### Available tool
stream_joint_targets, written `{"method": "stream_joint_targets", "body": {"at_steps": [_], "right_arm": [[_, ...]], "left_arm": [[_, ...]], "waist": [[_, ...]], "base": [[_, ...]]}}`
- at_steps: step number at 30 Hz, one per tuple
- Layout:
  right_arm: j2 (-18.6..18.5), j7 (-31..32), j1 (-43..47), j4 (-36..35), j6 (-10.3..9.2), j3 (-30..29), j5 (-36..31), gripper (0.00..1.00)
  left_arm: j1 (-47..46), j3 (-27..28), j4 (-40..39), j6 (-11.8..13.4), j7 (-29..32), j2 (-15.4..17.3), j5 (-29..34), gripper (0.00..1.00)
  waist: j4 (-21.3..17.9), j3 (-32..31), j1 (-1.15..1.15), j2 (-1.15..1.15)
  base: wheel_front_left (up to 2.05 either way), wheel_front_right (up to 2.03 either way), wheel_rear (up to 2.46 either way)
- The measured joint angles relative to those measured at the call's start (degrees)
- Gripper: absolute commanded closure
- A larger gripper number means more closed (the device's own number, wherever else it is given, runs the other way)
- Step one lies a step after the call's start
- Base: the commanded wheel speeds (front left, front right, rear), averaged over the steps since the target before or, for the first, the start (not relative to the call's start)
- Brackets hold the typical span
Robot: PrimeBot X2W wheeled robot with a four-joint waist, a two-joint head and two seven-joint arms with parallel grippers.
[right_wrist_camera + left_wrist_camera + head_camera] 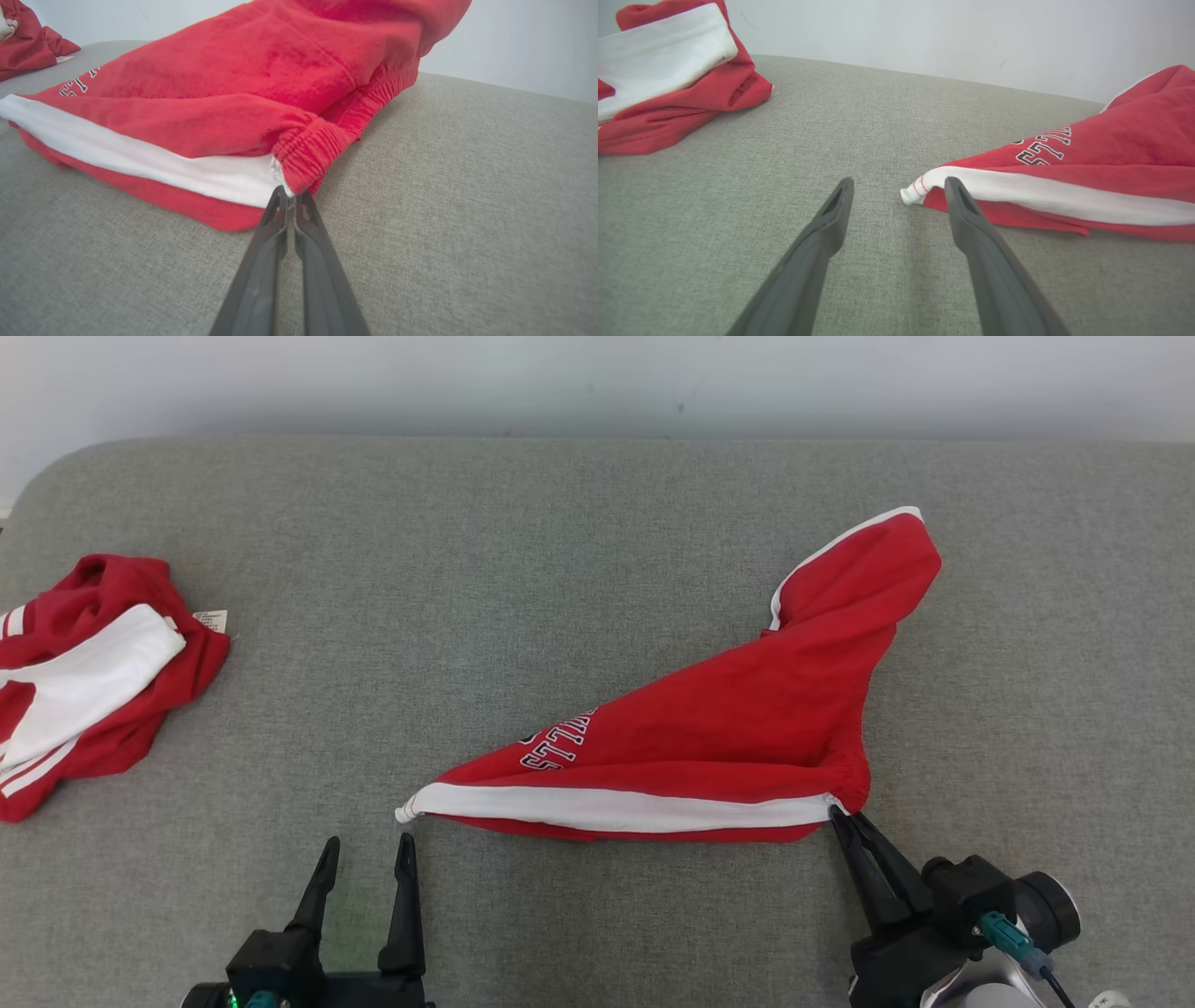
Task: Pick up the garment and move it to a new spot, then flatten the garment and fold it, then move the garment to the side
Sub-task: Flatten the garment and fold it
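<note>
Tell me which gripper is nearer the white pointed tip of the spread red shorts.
Left. The left gripper is open just short of the tip, not touching it; the right gripper is shut on the shorts at the opposite, waistband corner.

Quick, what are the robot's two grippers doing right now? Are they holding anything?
Left gripper: open, holding nothing.
Right gripper: closed, pinching the red shorts at the waistband corner.
</note>
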Motion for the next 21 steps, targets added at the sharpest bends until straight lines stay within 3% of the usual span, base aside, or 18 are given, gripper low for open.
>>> {"method": "stream_joint_targets", "body": {"at_steps": [10,21], "right_arm": [[-0.2,0.0,1.5,-1.5,-0.01,-2.0,0.4,1.0],[-0.2,0.0,2.9,-1.6,-0.01,-2.7,0.1,1.0]], "left_arm": [[-0.4,-0.6,0.7,-1.5,0.0,0.0,-0.6,0.0],[-0.5,-3.6,7.9,-5.0,0.0,-0.1,-7.1,0.0]], "waist": [[-0.9,-0.3,0.0,0.0],[-3.0,-1.1,-0.01,0.0]], "base": [[0.0,0.0,0.0],[0.0,0.0,0.0]]}}
